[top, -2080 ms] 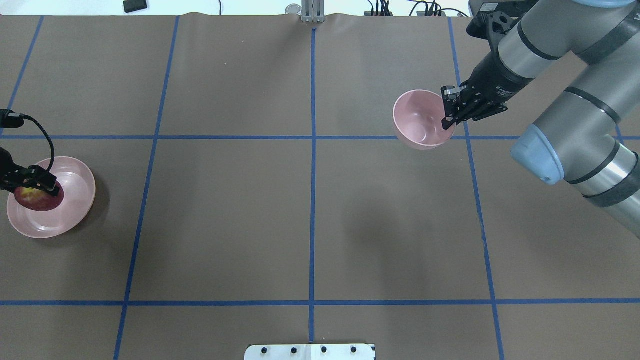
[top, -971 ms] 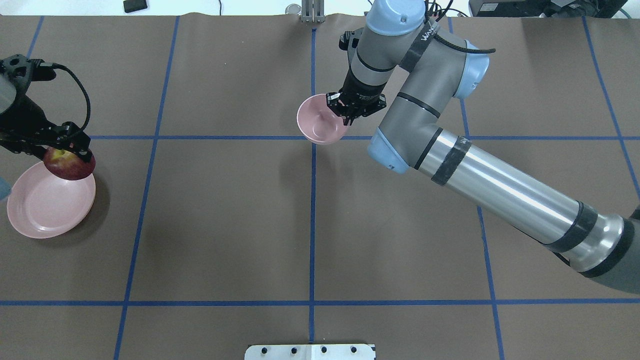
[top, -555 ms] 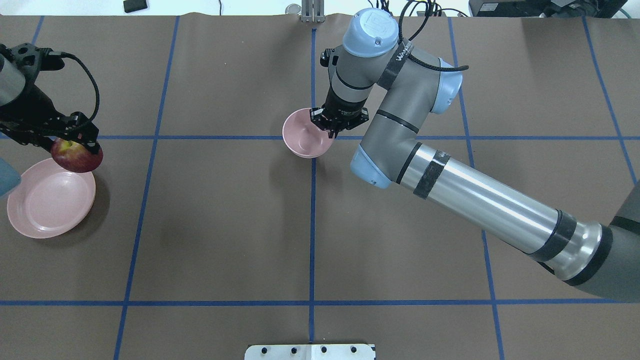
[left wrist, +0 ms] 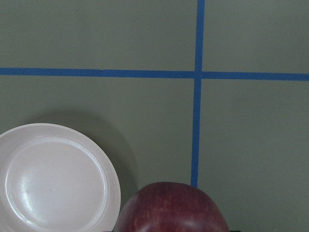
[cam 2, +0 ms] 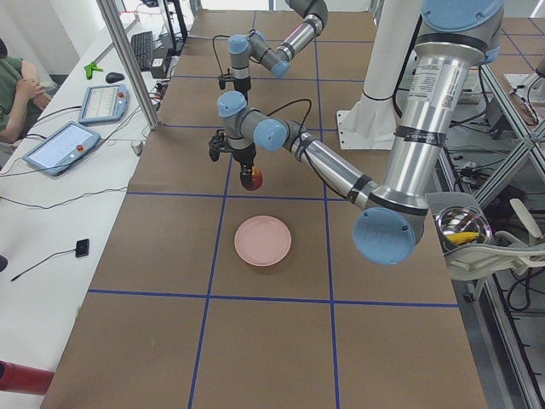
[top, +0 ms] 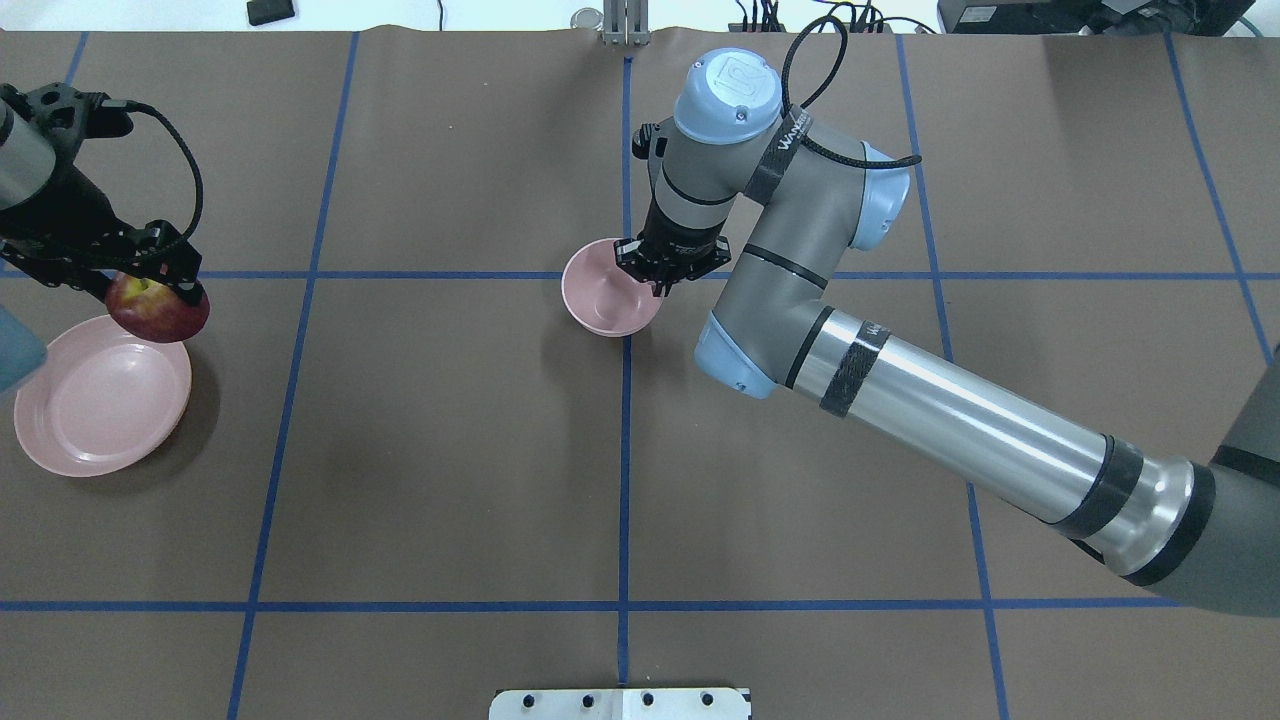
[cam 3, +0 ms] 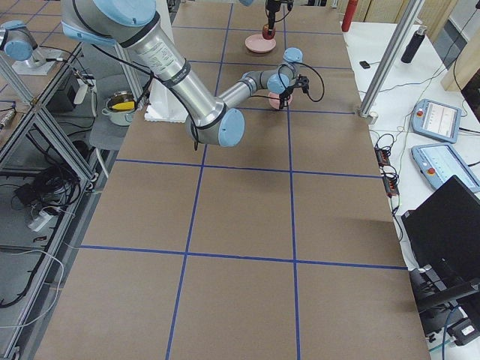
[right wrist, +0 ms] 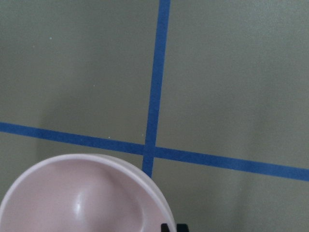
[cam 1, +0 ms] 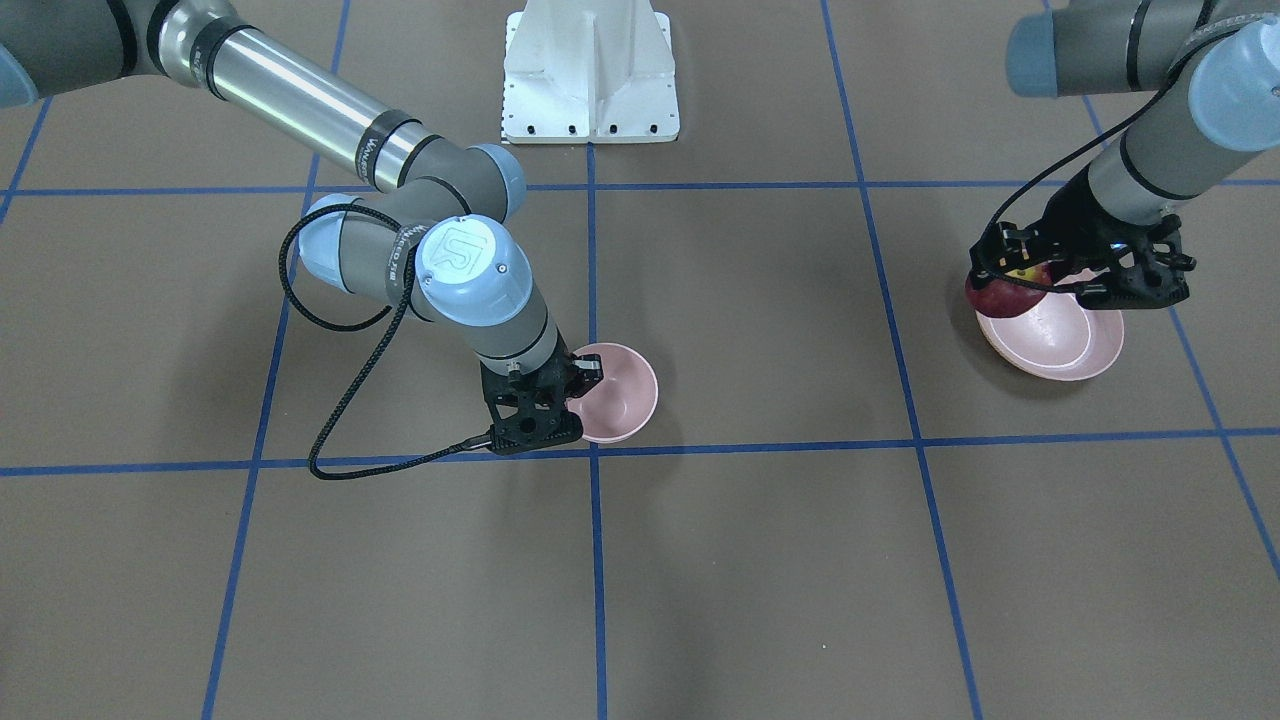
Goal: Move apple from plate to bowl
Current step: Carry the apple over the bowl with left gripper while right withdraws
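The dark-red apple [top: 160,312] hangs in my left gripper [top: 152,292], which is shut on it, just over the far rim of the pale-pink plate [top: 95,415]. The plate is bare. The apple [left wrist: 174,209] fills the bottom of the left wrist view, with the plate [left wrist: 53,179] to its left. My right gripper [top: 657,283] is shut on the right rim of the small pink bowl [top: 603,300] near the table's centre line. The front-facing view shows the bowl [cam 1: 620,392] low over the table; I cannot tell if it touches. The bowl [right wrist: 82,198] is empty.
Blue tape lines [top: 624,450] divide the brown table into a grid. The white mount plate [top: 620,703] sits at the near edge. The long right arm [top: 950,430] stretches across the table's right half. A loose black cable [cam 1: 330,440] hangs from its wrist.
My right arm has carried the bowl from just right of the centre line to the line. My left gripper has lifted the apple off the plate and moved it up and slightly right.
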Robot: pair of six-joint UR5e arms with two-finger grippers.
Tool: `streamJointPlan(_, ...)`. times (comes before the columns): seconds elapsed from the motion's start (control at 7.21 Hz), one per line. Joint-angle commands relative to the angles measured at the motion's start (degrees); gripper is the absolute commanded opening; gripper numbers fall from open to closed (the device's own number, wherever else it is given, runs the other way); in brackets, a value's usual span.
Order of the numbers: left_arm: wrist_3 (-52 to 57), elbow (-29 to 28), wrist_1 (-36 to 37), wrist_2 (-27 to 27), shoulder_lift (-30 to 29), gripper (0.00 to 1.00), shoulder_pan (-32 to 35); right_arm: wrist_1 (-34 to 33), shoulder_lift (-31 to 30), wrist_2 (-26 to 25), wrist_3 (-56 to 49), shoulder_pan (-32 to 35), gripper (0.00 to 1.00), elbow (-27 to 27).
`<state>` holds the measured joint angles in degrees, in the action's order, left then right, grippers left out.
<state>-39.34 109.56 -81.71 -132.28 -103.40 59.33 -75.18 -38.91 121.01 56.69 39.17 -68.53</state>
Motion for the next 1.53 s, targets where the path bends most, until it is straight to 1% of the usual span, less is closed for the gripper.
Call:
streamJointPlan(0.0, -1.2, -0.2, 0.1, 0.0, -0.7, 0.0, -0.1, 0.0, -0.6, -0.7, 0.0, 0.0, 0.59, 0.3)
streamJointPlan(0.14, -2.0, -0.2, 0.1, 0.0, -0.9, 0.0, -0.2, 0.0, -0.6, -0.7, 0.7, 0.6, 1.0, 0.3)
streamJointPlan(0.28, -3.8, -0.5, 0.0, 0.0, -2.5, 0.0, -0.2, -0.3, -0.4, 0.3, 1.0, 2.3, 1.0, -0.4)
streamJointPlan(0.42, -7.8, -1.1, 0.0, 0.0, -5.8, 0.0, -0.6, -1.2, -0.6, 4.5, 1.2, 5.0, 1.0, -1.2)
streamJointPlan(0.55, -12.0, -2.5, -0.1, 0.0, -9.5, 0.0, -2.0, -4.3, -1.4, 10.0, 0.3, 9.2, 1.0, -2.1)
streamJointPlan(0.69, -17.2, -3.9, -0.1, 0.5, -13.8, 0.0, -5.7, -9.8, -3.8, 11.9, -3.5, 12.4, 1.0, -5.3)
streamJointPlan(0.83, -21.6, -6.0, -0.1, 0.7, -18.3, 0.0, -7.3, -17.1, -7.5, 10.9, -11.2, 14.5, 1.0, -8.9)
streamJointPlan(0.97, -25.8, -9.5, -0.2, 0.8, -23.7, 0.0, -9.0, -21.2, -10.6, 10.6, -16.7, 17.5, 1.0, -11.3)
streamJointPlan(1.11, -29.0, -13.5, -0.3, 2.6, -29.9, 0.0, -11.1, -21.5, -13.8, 10.6, -20.9, 20.7, 1.0, -12.3)
streamJointPlan(1.25, -32.3, -17.3, -0.7, 3.7, -34.5, 0.0, -13.3, -21.2, -16.6, 10.4, -22.1, 23.2, 1.0, -12.3)
streamJointPlan(1.39, -33.4, -21.6, -0.9, 5.3, -38.8, 0.0, -14.8, -21.1, -17.5, 8.4, -22.1, 24.6, 1.0, -12.1)
